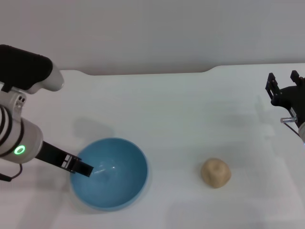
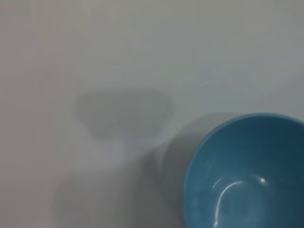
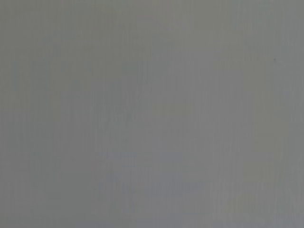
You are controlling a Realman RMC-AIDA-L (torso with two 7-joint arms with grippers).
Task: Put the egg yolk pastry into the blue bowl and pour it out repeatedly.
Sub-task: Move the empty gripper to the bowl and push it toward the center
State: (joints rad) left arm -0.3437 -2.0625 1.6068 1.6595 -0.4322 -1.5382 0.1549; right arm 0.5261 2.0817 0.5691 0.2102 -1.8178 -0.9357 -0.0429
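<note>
Egg yolk pastry (image 1: 216, 172), a small round pale tan dough-like ball with a slight dimple on top, sits alone on the white bench (image 1: 181, 109), to the right of the glossy light-blue round bowl (image 1: 110, 173) and well apart from it. That deep bowl stands upright near the front edge of the bench, and nothing lies inside it; a bright highlight curves across its smooth floor. In the left wrist view the same blue bowl (image 2: 247, 173) shows from above with its grey shadow beside it on the pale surface.

The left gripper (image 1: 82, 168) reaches in from the robot's left side, its dark tip over the bowl's left rim, with one finger showing above the bowl. Whether its jaws pinch the rim or merely sit at it cannot be told.

The right gripper (image 1: 282, 82) hangs at the far right edge of the bench, well away from the pastry, its jaws spread and holding nothing. The right wrist view shows only plain grey surface.
</note>
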